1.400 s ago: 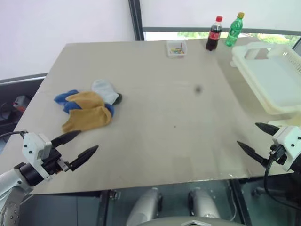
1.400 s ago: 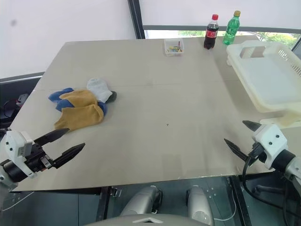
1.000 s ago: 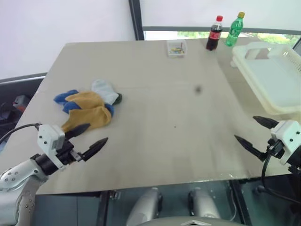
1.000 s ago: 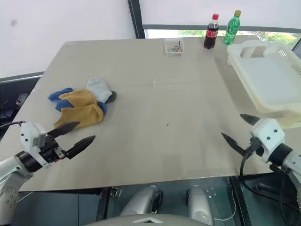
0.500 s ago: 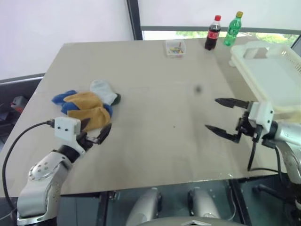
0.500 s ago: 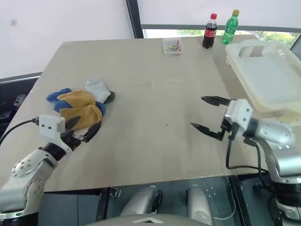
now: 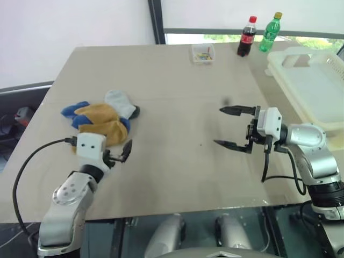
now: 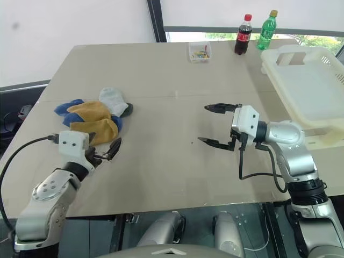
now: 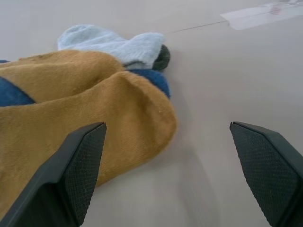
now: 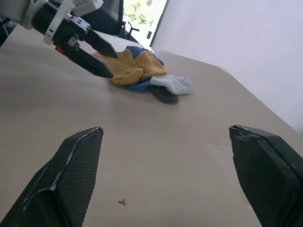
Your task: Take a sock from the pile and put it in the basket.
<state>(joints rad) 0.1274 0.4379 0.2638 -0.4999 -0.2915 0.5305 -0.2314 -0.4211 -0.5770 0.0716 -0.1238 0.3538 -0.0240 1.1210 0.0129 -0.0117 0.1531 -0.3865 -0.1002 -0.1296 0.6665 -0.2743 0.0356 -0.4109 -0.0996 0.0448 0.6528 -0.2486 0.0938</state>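
Worktop (image 7: 177, 172): beige, rectangular, carrying every item below.

Pile (image 7: 102, 119): on the left side of the worktop, about mid-depth. 2 mustard socks lie at the near side, blue socks show beneath and to the left of them, and 1 pale sock with a dark toe lies at the far right edge of the heap. All socks rest flat on the worktop; none is lifted.

Basket (image 7: 317, 86): white, slotted sides, cut-out handle at its far end. It sits at the far right edge of the worktop, well apart from the pile. Its floor shows bare white.

Left gripper (image 7: 110, 152): low over the worktop, just near of the pile, pointing toward it. Jaws spread and holding nothing. In the left wrist view the nearest mustard sock (image 9: 94, 127) lies close ahead, with 1 black finger (image 9: 78, 170) overlapping its near edge; whether that finger touches the sock cannot be told.

Right gripper (image 7: 228, 127): above the middle of the worktop, between pile and basket, pointing left toward the pile. Jaws spread wide, empty, clear of all items.

Far edge, other items: small clear box (image 7: 202, 54) of coloured bits; dark cola bottle (image 7: 246, 37) with red cap; green bottle (image 7: 270, 33) with yellow cap just to its right.
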